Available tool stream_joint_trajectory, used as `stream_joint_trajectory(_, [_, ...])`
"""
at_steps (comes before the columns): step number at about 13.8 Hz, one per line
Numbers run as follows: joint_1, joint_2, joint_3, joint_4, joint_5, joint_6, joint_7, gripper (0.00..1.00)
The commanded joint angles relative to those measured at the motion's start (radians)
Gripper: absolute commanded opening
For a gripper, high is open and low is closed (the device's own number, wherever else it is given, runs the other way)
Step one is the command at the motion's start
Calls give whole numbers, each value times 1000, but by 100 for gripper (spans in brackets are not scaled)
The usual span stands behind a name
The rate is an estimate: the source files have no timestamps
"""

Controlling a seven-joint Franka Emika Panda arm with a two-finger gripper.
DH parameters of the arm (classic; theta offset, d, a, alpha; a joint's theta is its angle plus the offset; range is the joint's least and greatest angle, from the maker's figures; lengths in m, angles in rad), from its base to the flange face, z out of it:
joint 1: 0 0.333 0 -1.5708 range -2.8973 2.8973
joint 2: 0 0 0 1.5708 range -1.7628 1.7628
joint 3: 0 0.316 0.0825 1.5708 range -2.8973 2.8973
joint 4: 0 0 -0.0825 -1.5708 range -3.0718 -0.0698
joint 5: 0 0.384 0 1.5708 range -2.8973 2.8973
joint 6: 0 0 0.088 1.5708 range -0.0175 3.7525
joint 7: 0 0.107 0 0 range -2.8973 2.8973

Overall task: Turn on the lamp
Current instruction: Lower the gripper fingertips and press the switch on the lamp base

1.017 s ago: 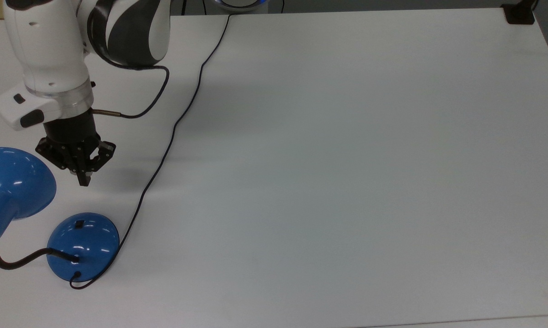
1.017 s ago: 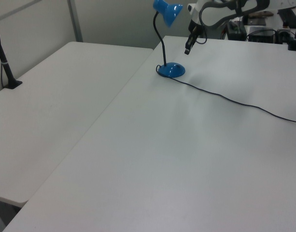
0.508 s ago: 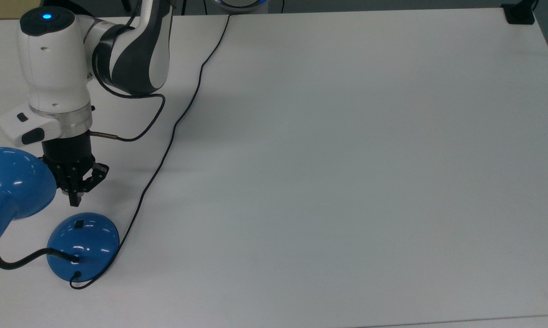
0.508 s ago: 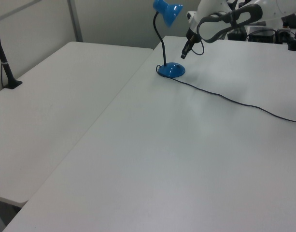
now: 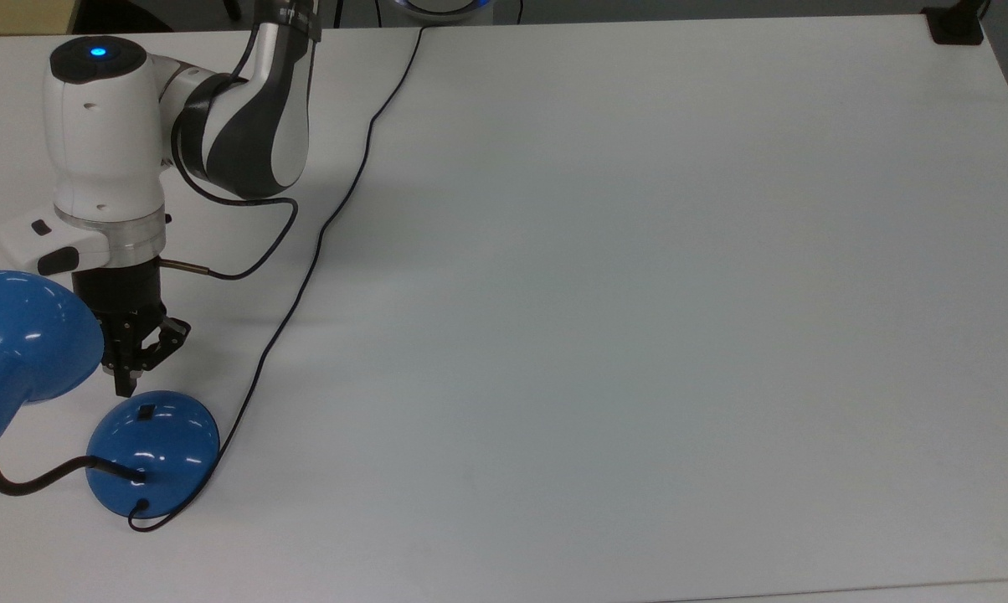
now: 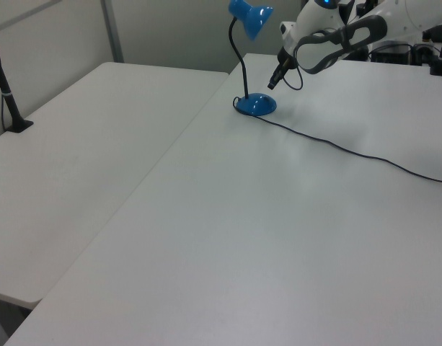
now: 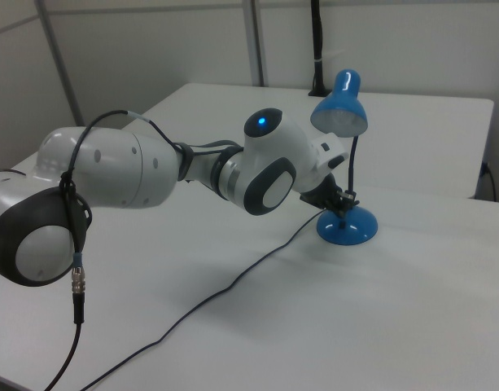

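Observation:
The lamp is glossy blue, with its domed base (image 5: 165,461) near the top view's lower left and a small black square switch (image 5: 146,411) on the dome. A black gooseneck (image 5: 31,484) curves up to the bell-shaped shade (image 5: 18,347). My gripper (image 5: 125,387) is shut on nothing, its tip pointing down just beyond the base's rim, a short way from the switch. In the left view the gripper (image 6: 271,83) hangs just above the base (image 6: 257,105), to the right of the neck. In the right view the gripper (image 7: 340,198) sits over the base (image 7: 347,229), and the shade (image 7: 340,104) shows no glow.
The lamp's thin black cord (image 5: 303,280) runs from the base up across the white table (image 5: 638,335) to its far edge. The arm's own cable (image 5: 244,270) loops beside the wrist. A black mount (image 5: 954,25) sits at the top view's top right corner. A second table (image 6: 76,158) adjoins on the left view's left.
The gripper has come down and moved toward the lamp base, from beside the shade to just off the base's rim. Its fingers stayed shut. The lamp has not moved.

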State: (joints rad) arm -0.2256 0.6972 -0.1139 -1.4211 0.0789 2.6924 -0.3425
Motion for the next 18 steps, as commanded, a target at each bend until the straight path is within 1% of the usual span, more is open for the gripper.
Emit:
stream_joint_trajectory(1, [-3,10,0,5,24,24,-19,1])
stream_joint_trajectory(6, [-5,30,10,19,24,26,-19,1])
stream_joint_trajectory(9, [-5,67,17,53,24,26,-19,1])
stream_joint_trajectory(13, [-5,70,19,56,24,27,-19,1])
stream_joint_trajectory(15, [-5,82,26,59,24,75,-18,1])
stream_joint_trajectory(18, [-5,94,27,59,24,87,-18,1])
